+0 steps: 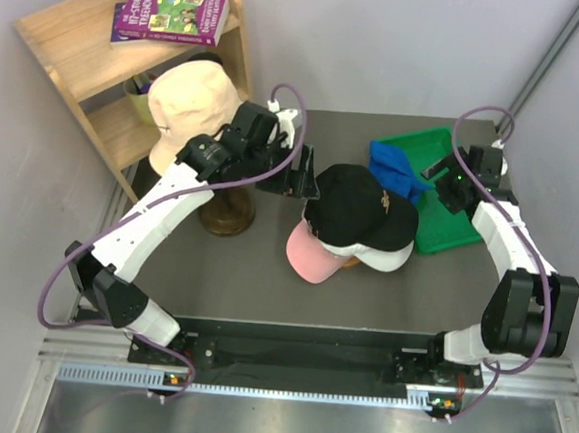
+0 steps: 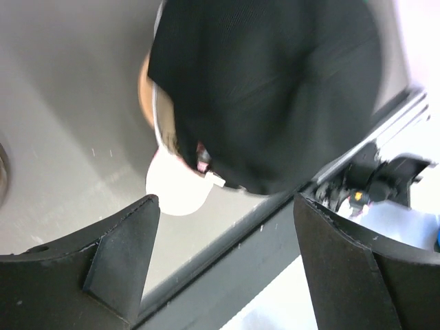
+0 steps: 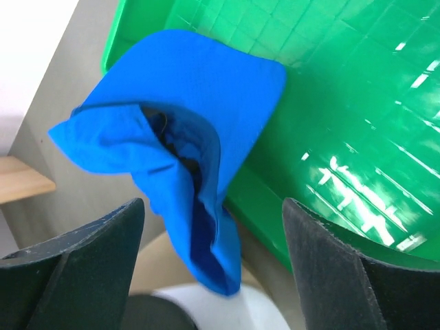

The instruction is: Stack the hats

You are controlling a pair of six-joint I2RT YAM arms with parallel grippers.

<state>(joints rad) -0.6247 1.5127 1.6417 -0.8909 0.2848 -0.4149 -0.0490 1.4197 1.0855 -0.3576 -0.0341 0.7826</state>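
A stack of hats lies mid-table: a black cap (image 1: 360, 207) on top, a white one (image 1: 382, 254) under it, and a pink peak (image 1: 309, 255) sticking out in front. My left gripper (image 1: 300, 182) stands open just left of the stack, holding nothing. In the left wrist view the black cap (image 2: 275, 89) and a white peak (image 2: 177, 189) lie beyond the open gripper (image 2: 227, 234). A royal blue hat (image 1: 398, 170) droops over the green tray's left rim. My right gripper (image 1: 438, 176) hovers open beside it. In the right wrist view the blue hat (image 3: 179, 130) hangs between the open fingers (image 3: 213, 254), not gripped.
The green tray (image 1: 439, 228) sits at the right rear of the table. A pale peach hat (image 1: 193, 109) rests on a wooden stand (image 1: 228, 212) at the left. Behind it is a wooden shelf (image 1: 78, 34) with a book (image 1: 173, 14).
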